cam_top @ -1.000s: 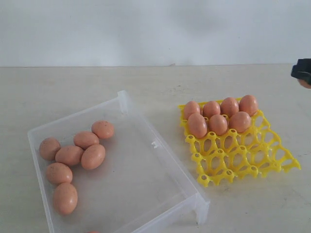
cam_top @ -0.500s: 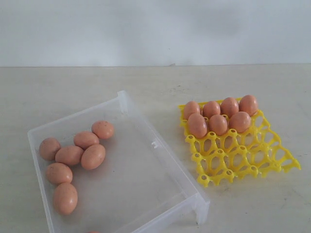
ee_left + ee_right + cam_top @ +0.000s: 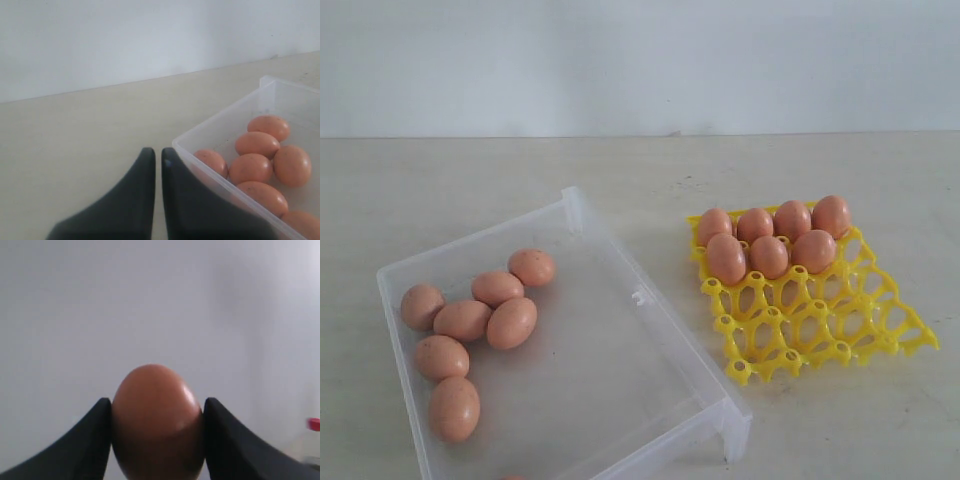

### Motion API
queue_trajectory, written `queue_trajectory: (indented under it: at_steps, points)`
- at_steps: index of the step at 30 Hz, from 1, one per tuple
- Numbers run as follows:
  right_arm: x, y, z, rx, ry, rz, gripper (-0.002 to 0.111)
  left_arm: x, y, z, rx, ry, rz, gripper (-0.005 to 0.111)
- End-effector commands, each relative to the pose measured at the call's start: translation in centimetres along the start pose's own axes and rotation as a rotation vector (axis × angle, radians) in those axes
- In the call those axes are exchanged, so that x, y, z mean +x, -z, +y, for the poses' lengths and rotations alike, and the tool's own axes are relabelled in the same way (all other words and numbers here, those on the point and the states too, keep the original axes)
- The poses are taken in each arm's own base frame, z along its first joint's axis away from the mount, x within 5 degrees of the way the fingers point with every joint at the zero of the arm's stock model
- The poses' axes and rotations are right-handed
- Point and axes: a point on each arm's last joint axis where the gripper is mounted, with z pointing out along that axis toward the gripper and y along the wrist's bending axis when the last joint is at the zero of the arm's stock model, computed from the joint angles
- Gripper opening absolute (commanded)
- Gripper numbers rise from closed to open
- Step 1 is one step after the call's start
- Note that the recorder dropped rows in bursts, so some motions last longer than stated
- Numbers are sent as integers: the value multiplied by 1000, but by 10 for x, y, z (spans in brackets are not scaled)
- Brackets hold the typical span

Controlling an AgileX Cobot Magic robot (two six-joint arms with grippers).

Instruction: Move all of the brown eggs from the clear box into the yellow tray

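Note:
The clear box [image 3: 610, 372] lies at the left of the table with several brown eggs [image 3: 511, 322] grouped in its left half. To its right, the yellow tray [image 3: 820, 322] carries several eggs [image 3: 769, 256] in its two far rows; the near rows are bare lattice. Neither gripper shows in the exterior view. In the left wrist view my left gripper [image 3: 158, 151] is shut and empty, just outside the box's wall [image 3: 220, 123], with eggs [image 3: 256, 144] beyond it. My right gripper [image 3: 157, 401] is shut on a brown egg [image 3: 156, 425], held up against a white wall.
A white wall runs behind the beige table [image 3: 470, 180]. One more egg [image 3: 512, 477] peeks in at the bottom edge of the box. A small red object [image 3: 314, 423] sits at the edge of the right wrist view.
One second ago the right gripper's dark tip showed at the right edge of the exterior view; it has since left that view. The eggs, box and tray have not moved.

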Motion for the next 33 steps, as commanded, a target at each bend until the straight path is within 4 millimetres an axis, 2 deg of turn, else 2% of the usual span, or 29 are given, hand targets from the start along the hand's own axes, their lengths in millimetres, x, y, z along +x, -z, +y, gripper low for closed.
queue_trajectory:
  at_steps: [1, 3, 6, 9, 12, 14, 16, 18, 19, 20, 21, 22, 23, 25, 26, 28, 30, 33]
  points:
    - [-20, 0, 28, -312, -174, 2, 0, 0, 0, 0, 3, 7, -7, 4]
    - [-26, 4, 46, -508, -206, 23, 0, 0, 0, 0, 3, 7, -7, 4]
    - [-33, 15, 68, -782, -142, 31, 0, 0, 0, 0, 3, 7, -7, 4]
    - [-38, 26, 81, -985, -122, 72, 0, 0, 0, 0, 3, 7, -7, 4]
    - [-44, 33, 87, -1097, -234, 117, 0, 0, 0, 0, 3, 7, -7, 4]
    - [-51, 37, 91, -1177, -373, 116, 0, 0, 0, 0, 3, 7, -7, 4]
    - [-59, 37, 84, -1256, -548, 120, 0, 0, 0, 0, 3, 7, -7, 4]
    - [-63, 23, 63, -1369, -773, 84, 0, 0, 0, 0, 3, 7, -7, 4]
    - [-54, -1, 49, -1326, -870, 153, 0, 0, 0, 0, 3, 7, -7, 4]
    - [-52, -14, 42, -1293, -891, 169, 0, 0, 0, 0, 3, 7, -7, 4]
    - [-40, -37, 30, -1231, -892, 183, 0, 0, 0, 0, 3, 7, -7, 4]
    - [-24, -51, 21, -1207, -865, 255, 0, 0, 0, 0, 3, 7, -7, 4]
    - [-6, -54, 20, -1222, -794, 351, 0, 0, 0, 0, 3, 7, -7, 4]
    - [43, -38, 29, -1336, -520, 615, 0, 0, 0, 0, 3, 7, -7, 4]
    - [71, -24, 39, -1394, -453, 726, 0, 0, 0, 0, 3, 7, -7, 4]
    - [105, -3, 54, -1449, -449, 812, 0, 0, 0, 0, 3, 7, -7, 4]
    - [127, 9, 60, -1487, -367, 861, 0, 0, 0, 0, 3, 7, -7, 4]
    - [148, 15, 63, -1505, -268, 862, 0, 0, 0, 0, 3, 7, -7, 4]
